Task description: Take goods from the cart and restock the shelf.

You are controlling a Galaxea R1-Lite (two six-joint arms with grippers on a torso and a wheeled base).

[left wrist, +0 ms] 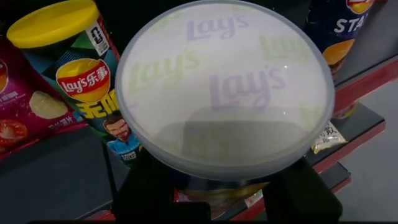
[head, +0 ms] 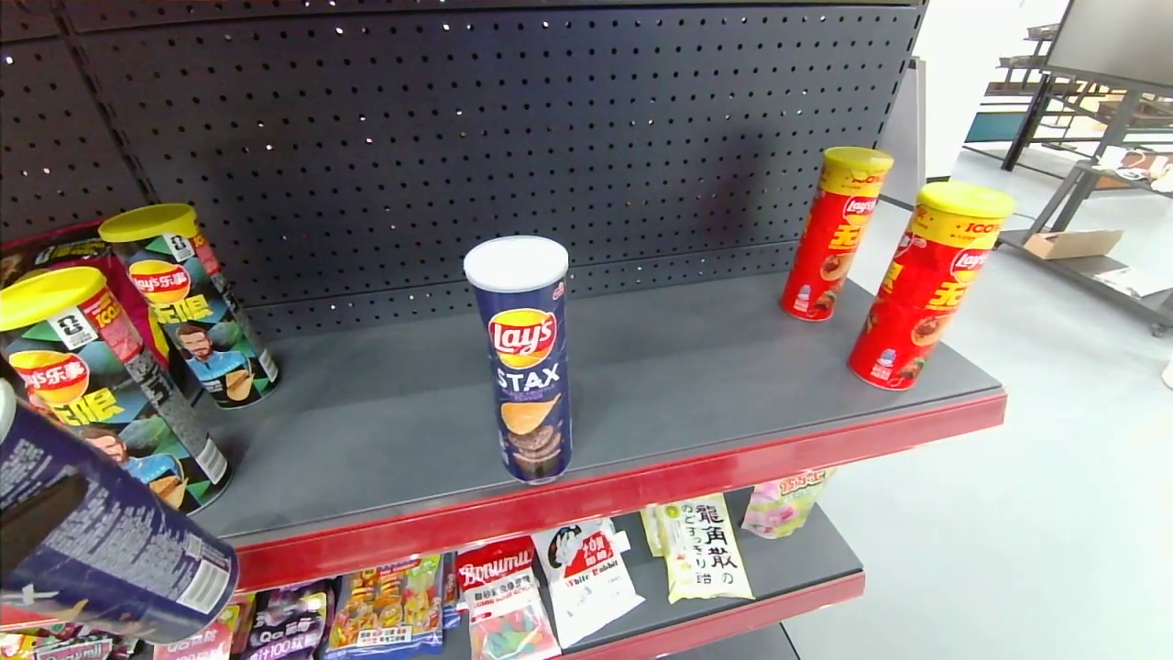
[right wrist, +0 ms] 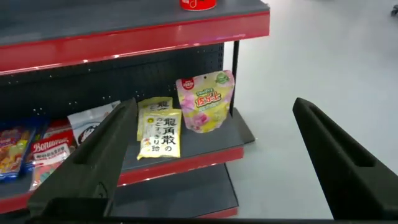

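Note:
A dark blue chip can (head: 101, 541) lies tilted at the lower left, in front of the shelf's red edge. My left gripper (left wrist: 224, 190) is shut on it, its fingers (left wrist: 146, 193) on both sides below the white lid (left wrist: 224, 87). A second blue can (head: 527, 367) stands upright near the front middle of the grey shelf (head: 696, 367). Two yellow-lidded cans (head: 197, 307) stand at the shelf's left and two red cans (head: 930, 284) at its right. My right gripper (right wrist: 217, 162) is open and holds nothing, facing the lower shelf.
Behind the shelf is a black pegboard wall (head: 550, 137). The lower shelf (right wrist: 199, 146) holds several snack bags (head: 586, 577). Bare shelf lies on both sides of the standing blue can. Open floor and metal racks (head: 1090, 247) are off to the right.

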